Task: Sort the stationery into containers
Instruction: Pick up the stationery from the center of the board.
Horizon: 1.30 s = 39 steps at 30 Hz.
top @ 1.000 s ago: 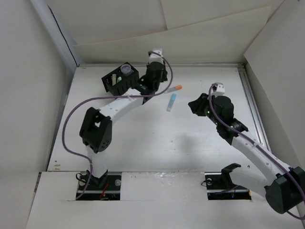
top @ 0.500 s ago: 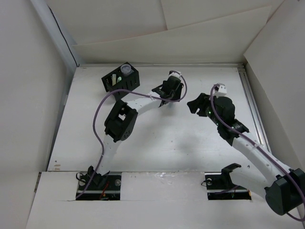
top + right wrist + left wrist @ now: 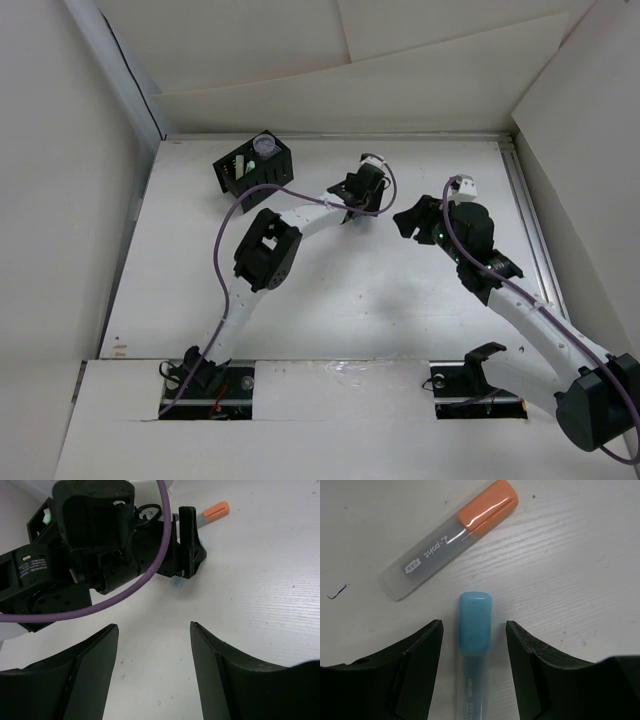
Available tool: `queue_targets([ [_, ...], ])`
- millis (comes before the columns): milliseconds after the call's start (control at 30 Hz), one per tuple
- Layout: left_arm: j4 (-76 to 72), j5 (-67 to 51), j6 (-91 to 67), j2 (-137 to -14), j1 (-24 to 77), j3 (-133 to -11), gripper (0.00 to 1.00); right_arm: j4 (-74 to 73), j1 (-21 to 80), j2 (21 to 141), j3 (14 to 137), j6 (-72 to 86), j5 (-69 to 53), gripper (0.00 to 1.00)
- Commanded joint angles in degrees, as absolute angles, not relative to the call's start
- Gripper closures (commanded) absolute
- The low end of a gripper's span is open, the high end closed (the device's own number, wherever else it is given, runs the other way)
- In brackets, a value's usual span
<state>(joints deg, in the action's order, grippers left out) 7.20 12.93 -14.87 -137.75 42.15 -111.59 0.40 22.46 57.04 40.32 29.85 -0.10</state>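
Observation:
A light blue marker (image 3: 475,615) lies on the white table between the fingers of my left gripper (image 3: 474,628), which is open with a gap on each side of it. Just beyond it lies a grey marker with an orange cap (image 3: 451,539), untouched. From above, my left gripper (image 3: 358,192) covers both markers. The black slotted organiser (image 3: 252,164) stands at the back left and holds a pale bluish roll (image 3: 264,145) and a pale green stick (image 3: 243,166). My right gripper (image 3: 408,222) hovers open and empty over bare table, its fingers (image 3: 95,655) facing the left wrist.
White walls close in the table on the left, back and right. The left arm's purple cable (image 3: 222,250) loops over the left half of the table. A rail (image 3: 530,220) runs along the right edge.
My left arm has swung from beside the organiser rightwards to the two markers, and its gripper has opened around the blue one. My right gripper has opened wider and hardly moved.

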Motion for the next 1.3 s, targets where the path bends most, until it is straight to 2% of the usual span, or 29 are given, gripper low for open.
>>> queue_targets([
  [0, 8.5, 14.6, -13.4, -137.6, 42.1, -114.9, 0.5, 2.5, 22.1, 56.3, 40.4, 30.1, -1.2, 0.35],
  [433, 9.8, 15.1, -13.4, -143.2, 42.1, -120.0, 0.64, 3.1, 22.1, 56.3, 40.4, 30.1, -1.8, 0.35],
  [600, 9.8, 16.3, -12.8, -143.2, 42.1, -120.0, 0.8, 3.1, 22.1, 56.3, 40.4, 30.1, -1.8, 0.35],
  [633, 9.1, 16.8, -12.8, -141.9, 42.1, -118.9, 0.84, 3.1, 22.1, 55.8, 40.4, 30.1, -1.8, 0.35],
  [833, 5.6, 14.9, -15.3, -132.7, 42.1, -109.4, 0.89, 3.1, 22.1, 54.7, 39.9, 30.1, -1.1, 0.35],
  [1033, -0.6, 11.9, -18.4, -116.4, 39.2, -97.5, 0.89, 3.1, 22.1, 54.7, 39.9, 30.1, -1.1, 0.35],
  [1267, -1.5, 17.9, -21.1, -106.5, 30.2, -95.9, 0.89, 3.1, 22.1, 54.7, 39.9, 30.1, -2.8, 0.35],
])
